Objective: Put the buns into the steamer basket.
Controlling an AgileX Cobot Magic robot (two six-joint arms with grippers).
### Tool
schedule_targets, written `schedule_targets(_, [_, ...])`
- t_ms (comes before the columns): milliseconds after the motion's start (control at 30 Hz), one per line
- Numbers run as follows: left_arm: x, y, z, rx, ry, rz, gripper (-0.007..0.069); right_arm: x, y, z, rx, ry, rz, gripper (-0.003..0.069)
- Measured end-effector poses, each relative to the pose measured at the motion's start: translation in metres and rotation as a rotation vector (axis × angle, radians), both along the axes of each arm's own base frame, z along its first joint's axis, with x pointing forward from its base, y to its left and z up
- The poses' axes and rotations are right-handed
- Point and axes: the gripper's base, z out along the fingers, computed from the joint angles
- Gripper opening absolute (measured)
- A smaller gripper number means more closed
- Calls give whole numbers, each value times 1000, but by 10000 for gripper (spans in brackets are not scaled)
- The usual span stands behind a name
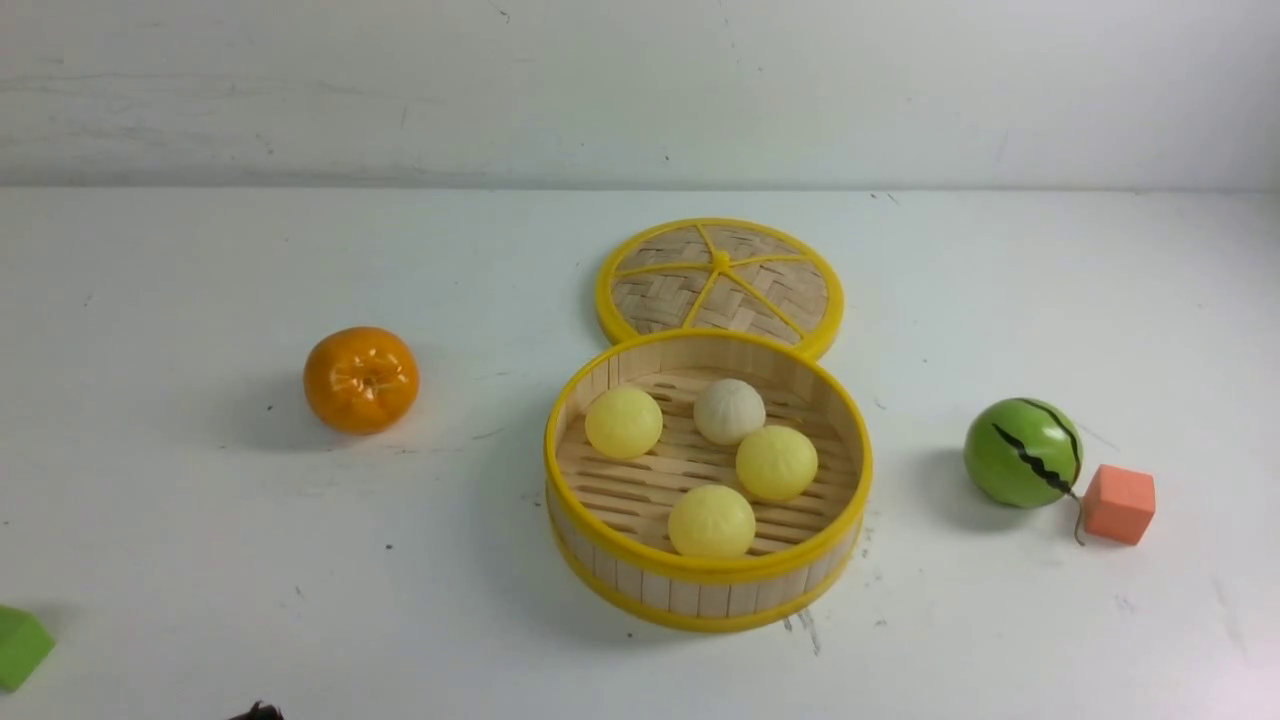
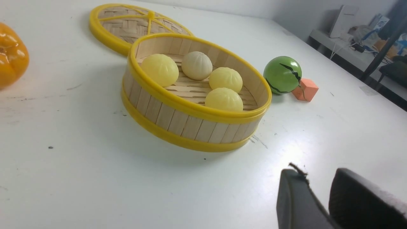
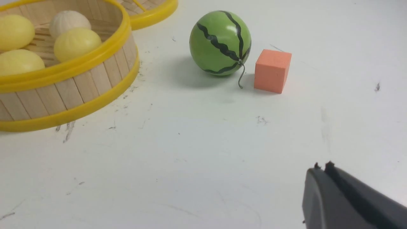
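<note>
The steamer basket (image 1: pixel 700 585) stands on the white table near the middle. All the buns lie inside it: three pale yellow buns (image 1: pixel 623 422) (image 1: pixel 776 463) (image 1: pixel 711 521) and one cream-white bun (image 1: pixel 729 411). They also show in the left wrist view (image 2: pixel 224 99) and in the right wrist view (image 3: pixel 77 43). My left gripper (image 2: pixel 318 173) is open and empty, well above the table on the near side of the basket (image 2: pixel 178 122); only its tip (image 1: pixel 258 712) shows in the front view. My right gripper (image 3: pixel 321 167) is shut and empty, well short of the watermelon ball.
The flat woven lid (image 1: pixel 720 280) lies just behind the basket, touching it. An orange tangerine (image 1: pixel 361 379) sits to the left. A green striped watermelon ball (image 1: pixel 1022 452) and an orange cube (image 1: pixel 1118 503) sit to the right. A green block (image 1: pixel 18 645) is at the near left edge.
</note>
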Motion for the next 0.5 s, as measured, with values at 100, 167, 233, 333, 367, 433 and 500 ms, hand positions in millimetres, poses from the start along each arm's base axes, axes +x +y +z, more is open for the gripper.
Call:
schedule_targets(100, [0,0,0,0,0,0,168,0,0,0,0,0,0,-6])
schedule_targets(167, [0,0,0,0,0,0,170,0,0,0,0,0,0,-5])
schedule_targets(233, [0,0,0,0,0,0,173,0,0,0,0,0,0,-1])
schedule_targets(333, [0,0,0,0,0,0,173,0,0,0,0,0,0,1])
schedule_targets(367, [0,0,0,0,1,0,173,0,0,0,0,0,0,1])
schedule_targets(433, [0,0,0,0,1,0,173,0,0,0,0,0,0,2])
schedule_targets(500, [0,0,0,0,1,0,175,0,0,0,0,0,0,4])
